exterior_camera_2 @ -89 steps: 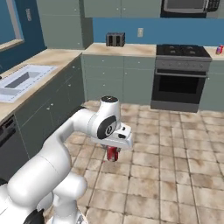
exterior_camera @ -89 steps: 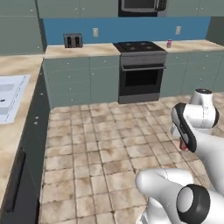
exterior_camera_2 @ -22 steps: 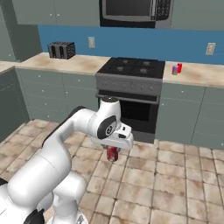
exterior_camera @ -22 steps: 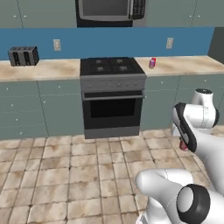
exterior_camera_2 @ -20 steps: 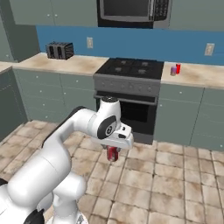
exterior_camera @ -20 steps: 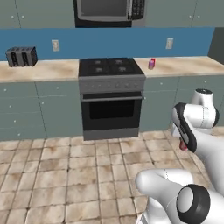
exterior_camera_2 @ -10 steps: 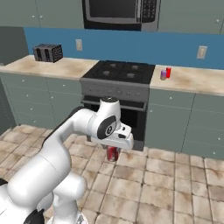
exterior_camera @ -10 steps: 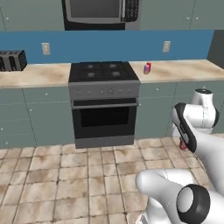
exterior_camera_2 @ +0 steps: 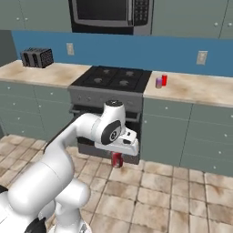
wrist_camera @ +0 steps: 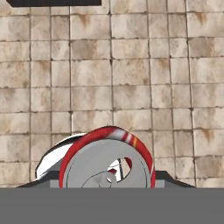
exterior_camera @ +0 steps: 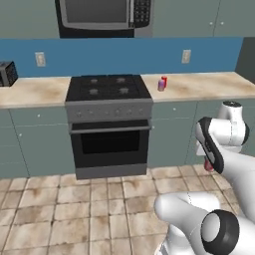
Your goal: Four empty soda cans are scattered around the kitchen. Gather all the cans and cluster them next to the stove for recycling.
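Kitchen, tiled floor before the stove (exterior_camera: 108, 124). Gripper (exterior_camera_2: 117, 160) closed on a red can (exterior_camera_2: 117, 159), carried low above the floor. Two cans (exterior_camera_2: 161, 81), red and purple, stand on the counter (exterior_camera_2: 195, 90) beside the stove. Carried can undelivered; fourth unseen.

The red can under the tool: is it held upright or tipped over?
Upright. In the right base view the red can hangs vertical below the tool, above the floor; the hand view looks straight down on its round silvery top.
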{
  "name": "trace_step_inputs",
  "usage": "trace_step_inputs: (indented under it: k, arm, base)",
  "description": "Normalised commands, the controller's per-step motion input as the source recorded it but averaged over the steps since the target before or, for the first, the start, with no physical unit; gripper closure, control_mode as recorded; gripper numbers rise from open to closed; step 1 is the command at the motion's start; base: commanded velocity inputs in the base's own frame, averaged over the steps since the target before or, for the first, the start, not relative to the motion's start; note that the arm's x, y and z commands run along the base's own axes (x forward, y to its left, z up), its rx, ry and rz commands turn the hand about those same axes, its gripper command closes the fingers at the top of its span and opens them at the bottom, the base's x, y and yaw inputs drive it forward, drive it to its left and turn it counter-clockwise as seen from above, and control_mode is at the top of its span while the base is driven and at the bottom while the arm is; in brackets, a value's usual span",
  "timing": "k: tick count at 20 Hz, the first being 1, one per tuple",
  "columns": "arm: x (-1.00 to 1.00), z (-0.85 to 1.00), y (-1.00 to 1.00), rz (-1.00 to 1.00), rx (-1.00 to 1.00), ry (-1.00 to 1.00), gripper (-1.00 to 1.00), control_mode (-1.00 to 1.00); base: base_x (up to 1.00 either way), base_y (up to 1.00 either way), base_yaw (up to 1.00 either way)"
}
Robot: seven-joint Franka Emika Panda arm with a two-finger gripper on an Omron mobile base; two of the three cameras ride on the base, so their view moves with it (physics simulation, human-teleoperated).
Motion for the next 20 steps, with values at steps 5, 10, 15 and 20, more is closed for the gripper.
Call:
trace_step_inputs:
  k: [5,10,15,20]
  arm:
    - [0.00,0.00,0.00,0.00,0.00,0.00,1.00,1.00]
    - [0.00,0.00,0.00,0.00,0.00,0.00,1.00,1.00]
    - [0.00,0.00,0.00,0.00,0.00,0.00,1.00,1.00]
    - [0.00,0.00,0.00,0.00,0.00,0.00,1.00,1.00]
  base:
    - [0.53,-0.48,0.01]
    - [0.53,-0.48,0.01]
    - [0.51,-0.48,0.01]
    - [0.47,-0.47,0.03]
